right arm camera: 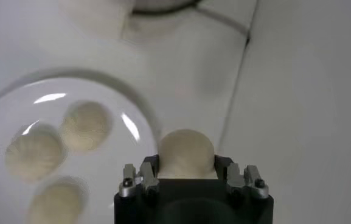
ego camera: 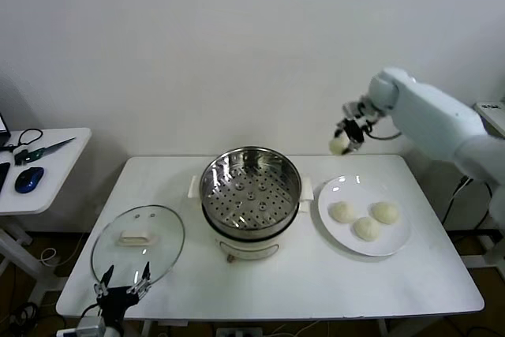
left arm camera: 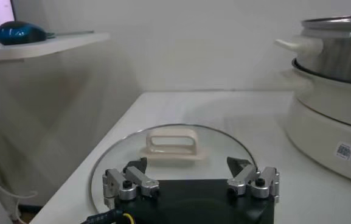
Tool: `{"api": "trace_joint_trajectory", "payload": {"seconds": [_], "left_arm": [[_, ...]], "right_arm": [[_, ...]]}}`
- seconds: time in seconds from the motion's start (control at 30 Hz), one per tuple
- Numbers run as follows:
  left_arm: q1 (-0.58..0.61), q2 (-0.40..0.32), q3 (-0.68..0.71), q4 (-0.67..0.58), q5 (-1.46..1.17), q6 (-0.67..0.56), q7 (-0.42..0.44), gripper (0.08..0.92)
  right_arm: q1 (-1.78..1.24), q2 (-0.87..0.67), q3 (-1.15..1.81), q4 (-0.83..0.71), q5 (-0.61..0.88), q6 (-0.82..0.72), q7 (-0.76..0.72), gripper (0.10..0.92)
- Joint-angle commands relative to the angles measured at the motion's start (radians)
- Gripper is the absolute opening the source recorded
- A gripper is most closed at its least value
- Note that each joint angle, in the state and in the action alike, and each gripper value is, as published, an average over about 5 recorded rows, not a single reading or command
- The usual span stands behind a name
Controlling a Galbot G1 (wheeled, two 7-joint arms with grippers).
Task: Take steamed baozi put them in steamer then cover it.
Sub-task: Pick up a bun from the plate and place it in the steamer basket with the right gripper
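A white surface (ego camera: pixel 316 274) carries the steamer (ego camera: pixel 250 199) at its middle. The glass cover (ego camera: pixel 138 241) lies flat to the steamer's left; a white plate (ego camera: pixel 394 244) with three baozi (ego camera: pixel 367 228) sits to its right.

Right arm (ego camera: pixel 442 120): smooth white casing, rounded at the wrist joint, thickening toward the body. A thin dark cable loops near the wrist.

Right gripper (ego camera: pixel 346 136): black body; in the right wrist view, silver-grey metal finger links with dark round screws on each side.

Left gripper (left arm camera: pixel 190 182): black block body, two silver-grey jointed finger links, each with a black screw head. A yellow-and-black cable runs from its base.
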Motion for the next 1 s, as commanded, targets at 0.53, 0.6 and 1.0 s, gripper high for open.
{"api": "trace_joint_trajectory", "payload": {"seconds": [0.53,0.6,1.0], "left_arm": [[0.032,-0.004,0.004,-0.038,0.001,-0.012,-0.017,0.823],[0.031,-0.005,0.005,-0.038,0.001,-0.012,-0.017,0.823],[0.013,-0.004,0.008,-0.008,0.000,-0.019,-0.019,0.823]], "right_arm": [[-0.102,0.249,-0.065,0.105,-0.383,0.377,0.090,0.602],[-0.148,0.256,-0.030,0.048,-0.420,0.385,0.098,0.602],[-0.276,0.292,0.092,-0.116,-0.528,0.427,0.137,0.604]]}}
